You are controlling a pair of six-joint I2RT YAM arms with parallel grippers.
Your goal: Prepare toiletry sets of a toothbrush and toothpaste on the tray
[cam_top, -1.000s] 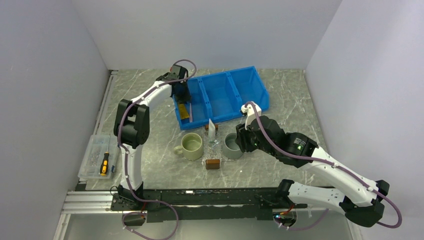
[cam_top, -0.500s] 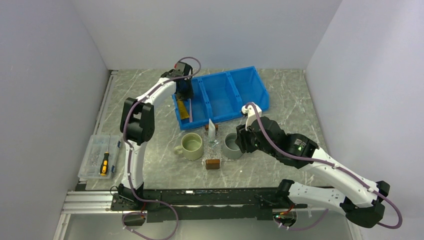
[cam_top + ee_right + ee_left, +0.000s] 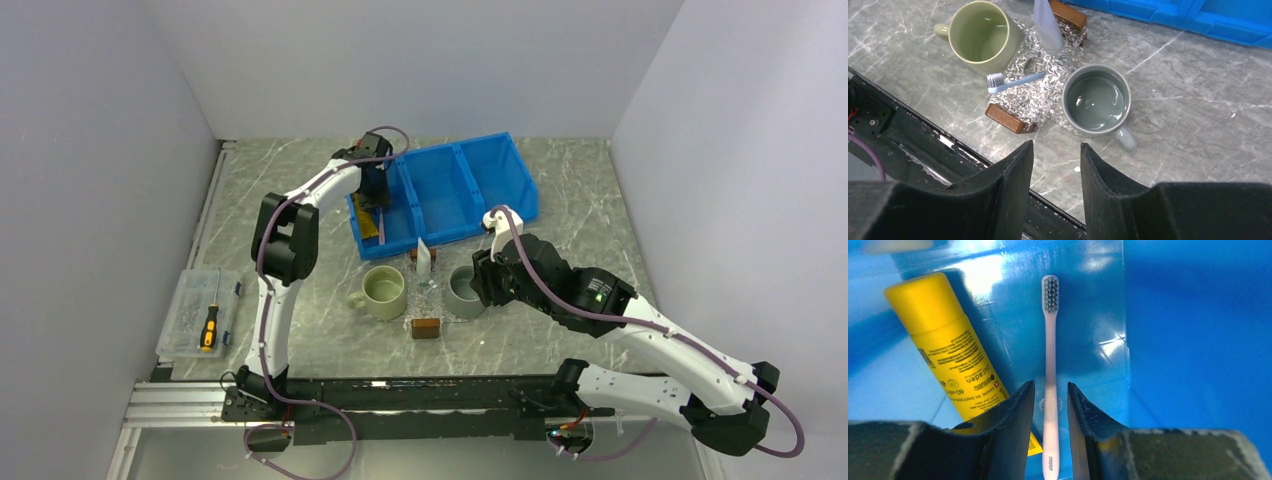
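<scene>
A pale pink toothbrush [image 3: 1050,365] lies flat in the left compartment of the blue bin [image 3: 445,190], bristles pointing away. My left gripper [image 3: 1050,385] is open and straddles its handle with a small gap on each side. A yellow toothpaste tube [image 3: 948,355] lies just left of the brush. The clear tray [image 3: 1033,100], with brown block handles [image 3: 1008,118], holds a light blue toothbrush [image 3: 1013,82] and a white tube [image 3: 1048,25]. My right gripper [image 3: 1056,145] is open and empty above the table, near the grey mug.
A green mug [image 3: 980,35] stands left of the tray and a grey mug [image 3: 1096,100] stands right of it. A clear parts box with a yellow screwdriver [image 3: 208,325] sits at the table's left edge. The bin's middle and right compartments look empty.
My left gripper has lowered over the pink toothbrush in the bin's left compartment. The right arm has not moved.
</scene>
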